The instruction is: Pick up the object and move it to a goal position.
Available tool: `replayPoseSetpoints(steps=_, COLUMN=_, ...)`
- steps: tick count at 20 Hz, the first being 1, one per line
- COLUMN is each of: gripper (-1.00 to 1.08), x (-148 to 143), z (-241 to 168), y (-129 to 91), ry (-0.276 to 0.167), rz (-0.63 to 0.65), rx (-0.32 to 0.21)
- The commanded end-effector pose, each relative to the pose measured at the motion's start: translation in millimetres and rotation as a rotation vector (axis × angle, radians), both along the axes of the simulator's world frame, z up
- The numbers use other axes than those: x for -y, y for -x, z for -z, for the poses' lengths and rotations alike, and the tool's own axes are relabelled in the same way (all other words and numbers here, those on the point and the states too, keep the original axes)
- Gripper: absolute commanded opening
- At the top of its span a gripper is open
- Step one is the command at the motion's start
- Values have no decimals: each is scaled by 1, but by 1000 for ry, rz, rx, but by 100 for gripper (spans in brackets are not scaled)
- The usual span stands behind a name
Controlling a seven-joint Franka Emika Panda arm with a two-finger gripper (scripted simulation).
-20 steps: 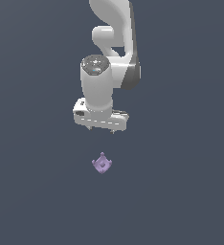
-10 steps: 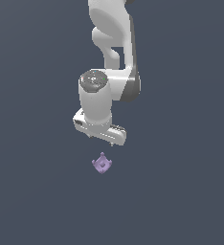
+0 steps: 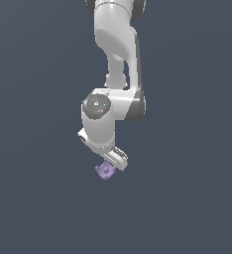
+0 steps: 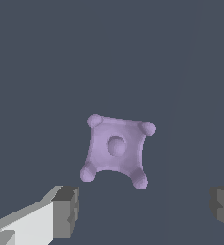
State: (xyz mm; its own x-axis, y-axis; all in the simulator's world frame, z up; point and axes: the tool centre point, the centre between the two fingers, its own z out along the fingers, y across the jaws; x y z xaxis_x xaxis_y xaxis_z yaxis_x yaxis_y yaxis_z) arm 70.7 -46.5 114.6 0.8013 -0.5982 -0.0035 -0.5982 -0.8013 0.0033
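The object (image 3: 105,171) is a small pale purple, knobbly piece with short prongs and a central rounded knob, lying on the dark grey floor. In the wrist view the object (image 4: 116,150) fills the middle of the picture, flat on the surface. My gripper (image 3: 108,162) hangs just above it, its white hand partly covering the piece in the exterior view. The gripper (image 4: 145,210) is open: one grey fingertip (image 4: 66,212) and the other (image 4: 223,206) stand wide apart, with nothing between them. The piece lies a little beyond the line between the fingertips.
The white arm (image 3: 117,64) rises from the hand to the top of the exterior view. Around the piece there is only the plain dark grey floor (image 3: 187,198).
The arm has come down and turned its hand over the object. The gap seen earlier between hand and piece has closed. The piece itself has not moved.
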Motion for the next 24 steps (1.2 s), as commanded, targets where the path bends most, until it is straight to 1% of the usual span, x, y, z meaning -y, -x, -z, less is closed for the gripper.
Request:
replayPoseSetpoints(steps=1, gripper=100, x=0, z=7, y=-7, ry=0, rz=54, rx=2)
replayPoseSetpoints(steps=5, gripper=100, x=-1, z=17, y=-15, ry=0, rz=115, rx=3)
replayPoseSetpoints(steps=10, gripper=100, x=-1, z=24, y=-21, ry=0, rz=160, rx=5)
replayPoseSetpoints(steps=18, gripper=100, x=-2, z=29, y=-21, ry=0, rz=167, rx=4)
replayPoseSetpoints(steps=24, gripper=100, x=-1, z=58, y=-21, ry=0, rz=170, rx=5)
